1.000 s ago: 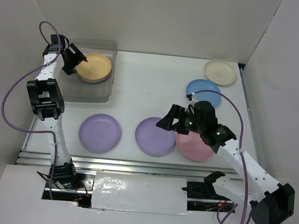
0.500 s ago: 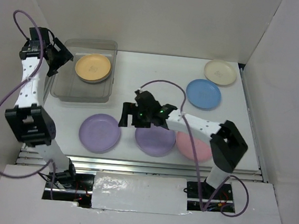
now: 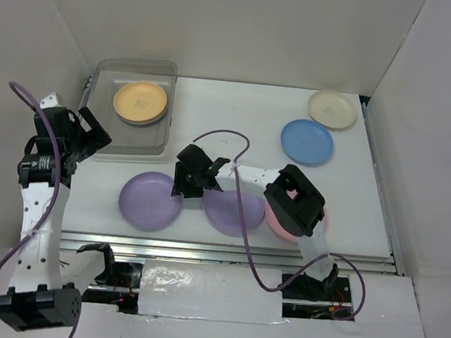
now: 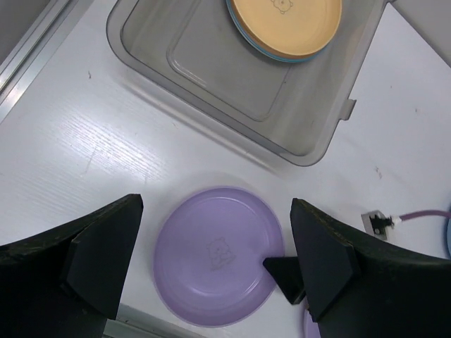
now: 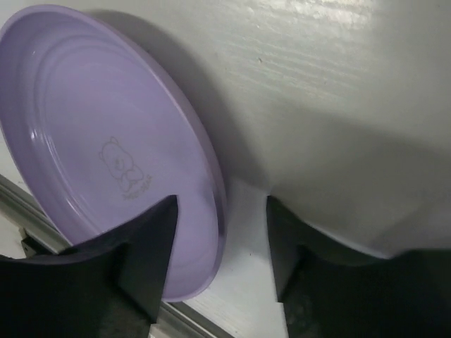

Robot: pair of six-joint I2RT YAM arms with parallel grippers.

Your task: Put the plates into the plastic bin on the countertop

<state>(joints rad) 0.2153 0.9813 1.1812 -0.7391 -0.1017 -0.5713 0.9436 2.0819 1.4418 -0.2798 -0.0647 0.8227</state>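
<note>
The clear plastic bin (image 3: 101, 137) stands at the back left of the countertop (image 3: 231, 114); it also shows in the left wrist view (image 4: 211, 77). In it lies the yellow-orange plate (image 3: 141, 102) (image 4: 285, 21), with another plate's rim showing under it. A lilac plate (image 3: 149, 202) (image 4: 211, 264) (image 5: 91, 134) lies near the front. My right gripper (image 3: 181, 184) (image 5: 218, 246) is open and low, its fingers either side of that plate's right rim. My left gripper (image 3: 87, 133) (image 4: 215, 267) is open and empty, high over the table left of that plate. A second lilac plate (image 3: 229, 213) and the pink plate (image 3: 283, 230) lie partly under my right arm. The strawberry plate is not seen.
The blue plate (image 3: 307, 141) and the cream plate (image 3: 333, 109) lie at the back right. White walls close in the left, back and right. A metal rail (image 3: 202, 251) runs along the front edge. A purple cable (image 3: 229, 135) loops over the table's middle.
My right arm swung left from the pink plate to the left lilac plate's right rim. My left arm drew back from the bin toward the near left.
</note>
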